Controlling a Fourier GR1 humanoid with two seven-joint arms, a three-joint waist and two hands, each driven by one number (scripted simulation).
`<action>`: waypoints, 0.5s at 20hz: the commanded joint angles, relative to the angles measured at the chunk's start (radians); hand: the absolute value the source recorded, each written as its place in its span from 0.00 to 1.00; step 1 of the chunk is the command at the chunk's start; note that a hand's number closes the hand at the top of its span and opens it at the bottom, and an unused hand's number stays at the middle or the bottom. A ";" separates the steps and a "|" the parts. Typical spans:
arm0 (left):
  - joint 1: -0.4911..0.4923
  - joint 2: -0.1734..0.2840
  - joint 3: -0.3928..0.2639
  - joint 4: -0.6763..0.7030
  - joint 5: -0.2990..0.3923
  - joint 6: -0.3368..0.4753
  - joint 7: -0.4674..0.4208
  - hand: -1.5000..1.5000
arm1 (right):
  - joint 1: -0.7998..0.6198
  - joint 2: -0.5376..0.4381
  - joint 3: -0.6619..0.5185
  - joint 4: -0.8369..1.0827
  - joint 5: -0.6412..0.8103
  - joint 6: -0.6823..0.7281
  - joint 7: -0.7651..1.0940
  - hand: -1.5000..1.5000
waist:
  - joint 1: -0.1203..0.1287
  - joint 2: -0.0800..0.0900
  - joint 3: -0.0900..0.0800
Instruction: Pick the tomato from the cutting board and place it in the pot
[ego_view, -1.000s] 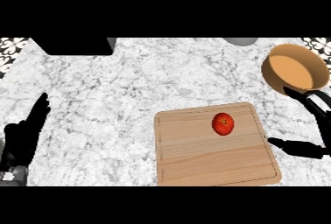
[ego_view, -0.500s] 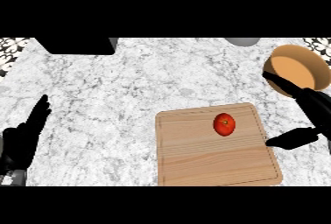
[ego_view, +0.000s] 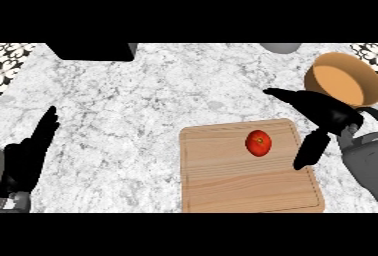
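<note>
Tomato on the board, right hand open beside it.

The tomato (ego_view: 258, 143) lay on the cutting board (ego_view: 247, 185), untouched. The right hand (ego_view: 325, 117) hovered just to its right, fingers (ego_view: 291, 96) and thumb spread wide apart, seemingly above the board's edge. The pot (ego_view: 343, 79) stood beyond. The left hand (ego_view: 26, 157) rested open at the left edge.
</note>
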 joint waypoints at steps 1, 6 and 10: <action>-0.008 -0.036 -0.004 0.064 -0.029 0.007 -0.041 0.50 | -0.072 0.047 0.025 0.014 -0.038 0.150 0.128 0.00 | -0.022 -0.001 0.001; 0.042 -0.051 0.021 0.052 -0.036 -0.011 -0.078 0.50 | -0.164 0.185 0.014 0.180 0.005 0.190 0.160 0.00 | -0.015 0.000 0.001; 0.023 -0.038 0.066 0.018 -0.022 -0.043 -0.017 0.50 | -0.037 0.195 0.043 -0.007 0.068 0.213 0.242 0.00 | -0.029 -0.004 0.001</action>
